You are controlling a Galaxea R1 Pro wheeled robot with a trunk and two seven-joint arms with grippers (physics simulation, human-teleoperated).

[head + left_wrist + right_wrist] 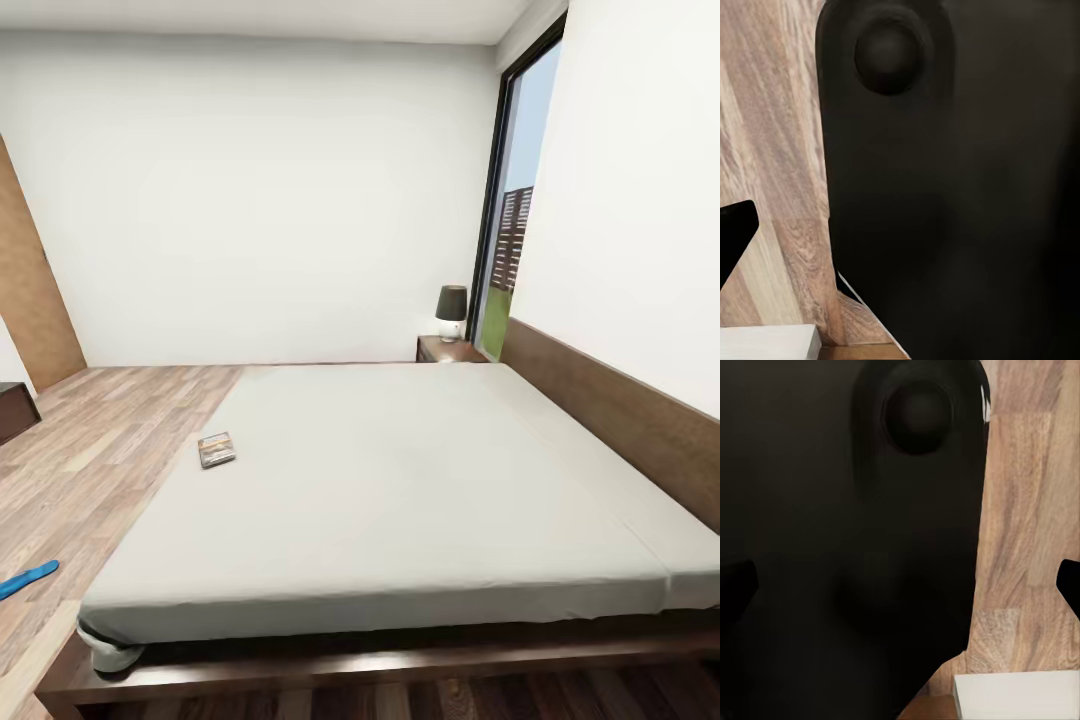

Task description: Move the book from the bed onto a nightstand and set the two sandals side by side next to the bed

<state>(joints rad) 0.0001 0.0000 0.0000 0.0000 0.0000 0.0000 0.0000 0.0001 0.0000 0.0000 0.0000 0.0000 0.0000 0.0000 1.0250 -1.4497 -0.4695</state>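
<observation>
Head view: small dark paperback book (217,450) on pale grey-white mattressed bed (400,480), blue sandal (28,579) on floor; wrist views: dark robot body, jaws' opening indeterminable.

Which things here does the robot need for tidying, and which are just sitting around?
Needed:
book
bed
nightstand
blue sandal

Just there:
lamp
window
door
</observation>
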